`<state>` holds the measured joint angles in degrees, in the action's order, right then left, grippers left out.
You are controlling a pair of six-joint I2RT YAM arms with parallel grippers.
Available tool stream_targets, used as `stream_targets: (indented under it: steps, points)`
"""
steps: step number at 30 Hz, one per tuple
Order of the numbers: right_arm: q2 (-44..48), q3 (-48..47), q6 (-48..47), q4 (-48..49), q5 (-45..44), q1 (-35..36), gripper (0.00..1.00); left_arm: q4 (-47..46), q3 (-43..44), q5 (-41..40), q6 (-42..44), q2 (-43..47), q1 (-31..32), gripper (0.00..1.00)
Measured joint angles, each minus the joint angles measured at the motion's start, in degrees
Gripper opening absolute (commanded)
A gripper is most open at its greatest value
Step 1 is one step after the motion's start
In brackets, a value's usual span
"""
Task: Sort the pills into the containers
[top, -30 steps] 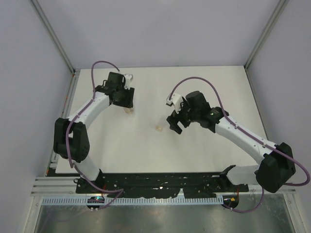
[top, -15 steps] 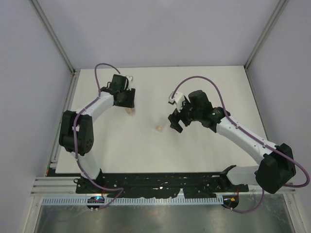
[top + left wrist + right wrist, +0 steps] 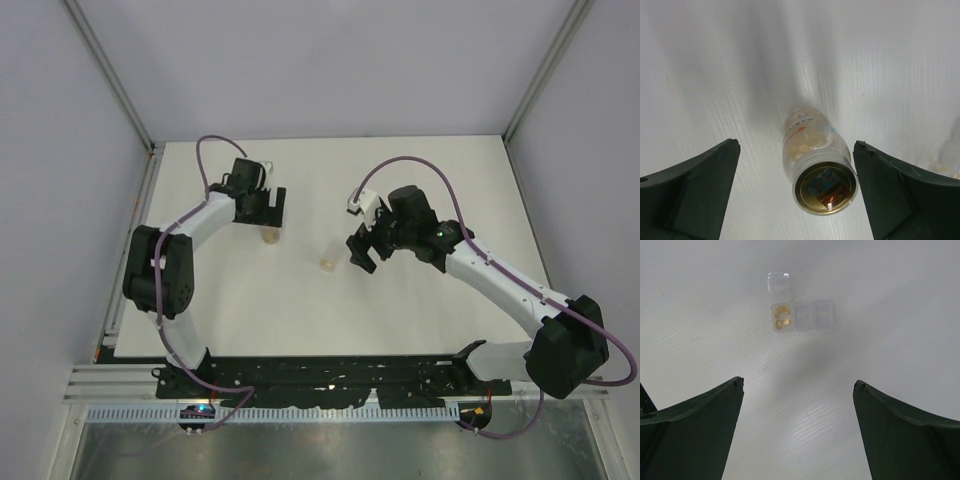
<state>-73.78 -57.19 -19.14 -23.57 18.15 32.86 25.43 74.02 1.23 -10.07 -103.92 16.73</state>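
Note:
A small clear bottle (image 3: 812, 145) holding pale pills (image 3: 805, 142) stands on the white table, its gold-lined top (image 3: 825, 186) facing the left wrist camera. My left gripper (image 3: 796, 144) is open around it, the right finger close beside it and the left one well clear. From above, the bottle (image 3: 268, 236) sits just below the left gripper (image 3: 268, 218). Ahead of my open, empty right gripper (image 3: 799, 381) lies a clear three-compartment container (image 3: 802, 317) with one lid flipped up. Orange pills (image 3: 782, 319) are in its left cell. In the top view this container (image 3: 326, 264) is left of the right gripper (image 3: 358, 258).
The white table (image 3: 420, 180) is walled by grey panels at the back and both sides. A metal rail with the arm bases (image 3: 330, 375) runs along the near edge. A blurred pale shape (image 3: 952, 150) shows at the right edge of the left wrist view.
My left gripper's jaws have spread wide off the bottle, which now stands free between them. The left arm's elbow shifted. The right arm barely moved.

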Motion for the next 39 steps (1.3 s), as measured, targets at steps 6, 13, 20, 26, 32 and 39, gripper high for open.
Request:
stream_targets:
  steps: [6,13,20,26,32,39]
  points:
    - [0.00,0.20,-0.26,0.07,-0.04,-0.15,0.94,1.18,-0.35,0.37,2.12,6.84,0.00,1.00]
    - [0.00,0.72,-1.14,0.17,-0.57,-0.33,0.94,4.76,-0.07,10.29,7.85,23.32,-0.02,0.99]
    - [-1.27,0.72,-2.03,0.28,-1.66,-0.35,0.95,17.81,2.71,22.53,14.43,25.09,1.03,1.00]
    - [-2.71,-0.59,-4.72,-2.12,-1.79,-0.37,0.95,25.49,0.07,26.43,20.48,26.64,1.31,1.00]
    - [-7.10,-5.42,-9.27,-4.81,-1.95,-0.37,0.95,28.44,0.11,28.09,25.35,30.49,1.31,0.99]
    - [-14.71,-11.74,-20.39,-11.82,-1.60,-0.35,0.95,28.44,-0.39,28.94,27.10,32.85,1.31,0.99]
